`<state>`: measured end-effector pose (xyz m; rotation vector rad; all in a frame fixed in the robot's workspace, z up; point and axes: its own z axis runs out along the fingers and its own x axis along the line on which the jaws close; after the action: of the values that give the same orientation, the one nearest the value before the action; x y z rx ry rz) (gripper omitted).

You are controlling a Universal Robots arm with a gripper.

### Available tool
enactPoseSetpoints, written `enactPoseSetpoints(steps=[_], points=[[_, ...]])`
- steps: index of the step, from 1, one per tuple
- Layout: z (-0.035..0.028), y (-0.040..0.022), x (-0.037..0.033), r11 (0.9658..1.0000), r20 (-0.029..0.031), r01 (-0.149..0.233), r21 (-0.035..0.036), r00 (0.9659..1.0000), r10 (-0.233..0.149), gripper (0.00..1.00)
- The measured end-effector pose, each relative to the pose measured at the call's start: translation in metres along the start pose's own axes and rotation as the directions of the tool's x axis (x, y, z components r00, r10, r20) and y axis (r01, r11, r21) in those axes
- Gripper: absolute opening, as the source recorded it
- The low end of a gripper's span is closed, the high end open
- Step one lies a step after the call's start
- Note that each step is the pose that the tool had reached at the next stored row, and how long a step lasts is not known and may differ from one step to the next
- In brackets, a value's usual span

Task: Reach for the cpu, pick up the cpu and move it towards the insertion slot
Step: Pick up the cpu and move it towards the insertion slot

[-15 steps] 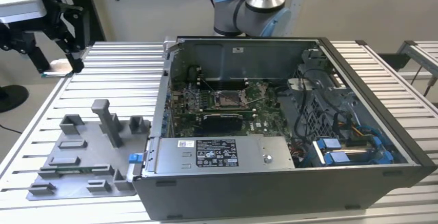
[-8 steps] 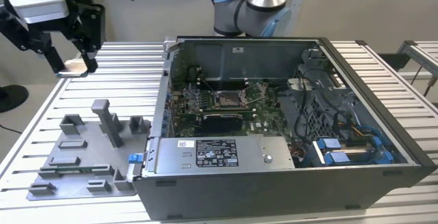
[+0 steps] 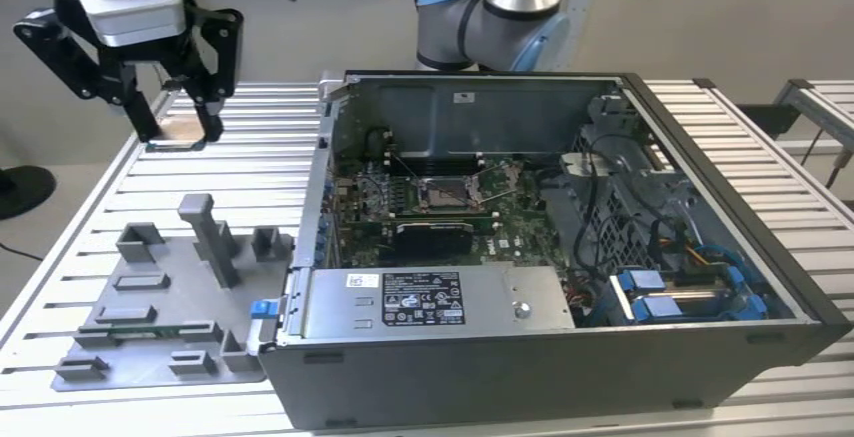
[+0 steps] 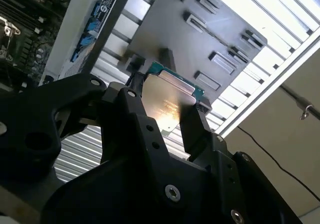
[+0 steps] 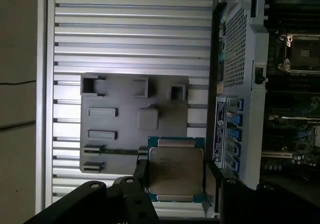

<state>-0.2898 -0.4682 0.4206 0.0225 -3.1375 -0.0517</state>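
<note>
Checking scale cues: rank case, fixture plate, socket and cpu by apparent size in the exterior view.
Open dark computer case
Grey plastic fixture plate
Silver-framed insertion slot and thin square cpu: alike, cpu edge-on, unranked

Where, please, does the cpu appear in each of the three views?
Exterior view: cpu edge-on between the jaws, at the exterior view's upper left.
Second wrist view: cpu between the jaws, face showing.
First wrist view: cpu between the jaws, overlapping the plate's edge.
Shared landmark: grey fixture plate.
</note>
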Motion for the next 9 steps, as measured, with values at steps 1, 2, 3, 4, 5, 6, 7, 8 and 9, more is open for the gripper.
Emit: enactPoseSetpoints(steps=[1,2,3,4,5,6,7,8,9], points=[[0.0001,-0.0001,-0.0035,1.0,0.0,0.0,0.0,1.0,0.0,0.0],[0.0001,-0.0001,-0.007,1.0,0.0,0.0,0.0,1.0,0.0,0.0],[0.0002,-0.0002,-0.0109,1.0,0.0,0.0,0.0,1.0,0.0,0.0],[0.0002,-0.0002,-0.0154,1.0,-0.0001,0.0,0.0,1.0,0.0,0.0],[0.0003,-0.0003,-0.0202,1.0,0.0,0.0,0.0,1.0,0.0,0.0],[0.0004,-0.0004,-0.0244,1.0,0.0,0.0,0.0,1.0,0.0,0.0],[0.0005,-0.0004,-0.029,1.0,0.0,0.0,0.0,1.0,0.0,0.0],[0.0007,-0.0005,-0.0338,1.0,0.0001,0.0,-0.0001,1.0,0.0,0.0],[0.0007,-0.0006,-0.0383,1.0,0.0,0.0,0.0,1.0,0.0,0.0]])
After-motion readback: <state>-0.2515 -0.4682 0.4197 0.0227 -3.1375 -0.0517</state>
